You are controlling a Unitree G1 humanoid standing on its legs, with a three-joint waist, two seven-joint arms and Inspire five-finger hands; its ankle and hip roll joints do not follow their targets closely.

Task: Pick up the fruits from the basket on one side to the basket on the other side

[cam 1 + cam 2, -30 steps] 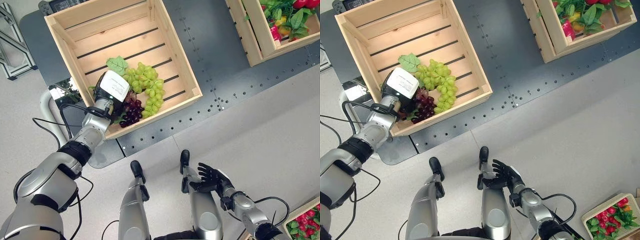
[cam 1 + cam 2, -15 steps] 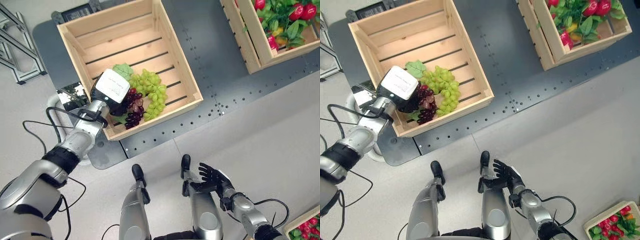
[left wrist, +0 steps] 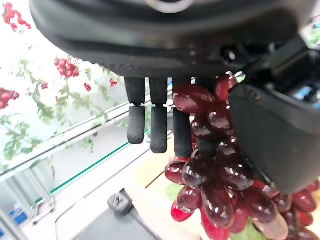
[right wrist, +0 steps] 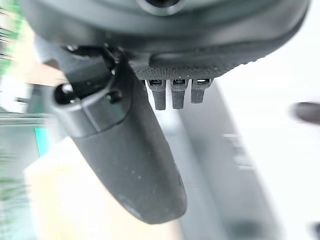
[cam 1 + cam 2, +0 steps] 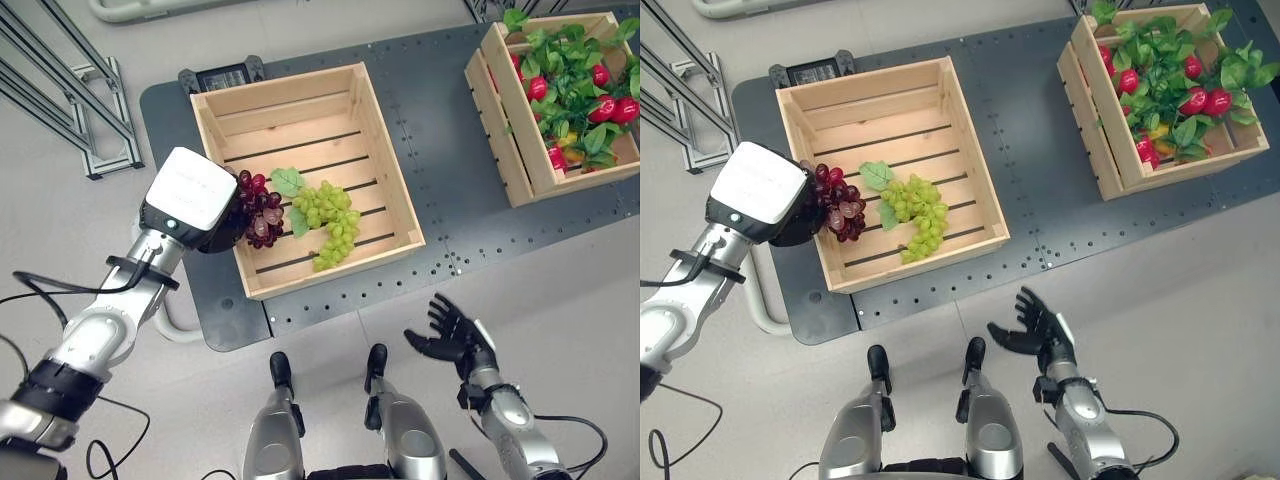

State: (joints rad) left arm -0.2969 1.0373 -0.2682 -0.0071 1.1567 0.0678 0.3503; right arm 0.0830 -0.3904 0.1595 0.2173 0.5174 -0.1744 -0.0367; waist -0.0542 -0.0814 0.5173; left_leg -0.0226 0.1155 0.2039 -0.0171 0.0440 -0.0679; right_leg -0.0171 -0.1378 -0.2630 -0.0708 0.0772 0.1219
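A: While the left hand (image 5: 222, 212) grips the red grapes (image 5: 259, 206) over the left crate's (image 5: 385, 165) edge, what matters?
B: Lift clear before crossing to the upper-right crate (image 5: 492, 115). Right hand (image 5: 455, 330) moving, empty, fingers spread.

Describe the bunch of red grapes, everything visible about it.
The red grapes are a compact bunch of glossy dark red to purple berries, a few paler pink. The left hand has the bunch pinched between thumb and fingers, hanging over the left wall of the wooden crate. Whether its tip touches the slats cannot be told. It sits apart from the green grapes lying in the crate.
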